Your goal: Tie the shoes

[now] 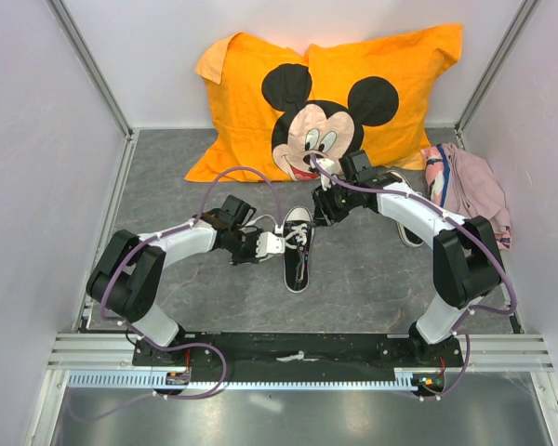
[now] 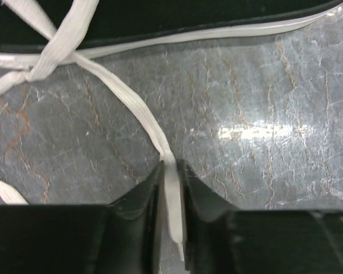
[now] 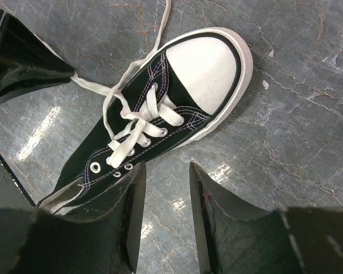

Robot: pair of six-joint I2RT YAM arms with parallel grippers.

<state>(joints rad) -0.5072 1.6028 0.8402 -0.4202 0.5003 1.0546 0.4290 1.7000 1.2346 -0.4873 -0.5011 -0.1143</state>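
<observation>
One black sneaker (image 1: 298, 253) with a white toe cap lies in the middle of the grey mat, toe pointing away from the arm bases. My left gripper (image 1: 266, 243) is at its left side, shut on one white lace (image 2: 126, 97) that runs in a loose curve from the shoe's sole edge (image 2: 177, 35) into the jaws. My right gripper (image 1: 324, 212) hovers open and empty just beside the shoe's toe end; its view shows the laced shoe (image 3: 160, 108) ahead of its open fingers (image 3: 134, 194). The second sneaker (image 1: 410, 234) lies to the right, mostly hidden under the right arm.
An orange Mickey Mouse pillow (image 1: 325, 93) leans against the back wall. A pink cloth (image 1: 470, 181) lies at the back right. White walls with metal frame rails enclose the mat on three sides. The left gripper body (image 3: 17, 63) shows in the right wrist view.
</observation>
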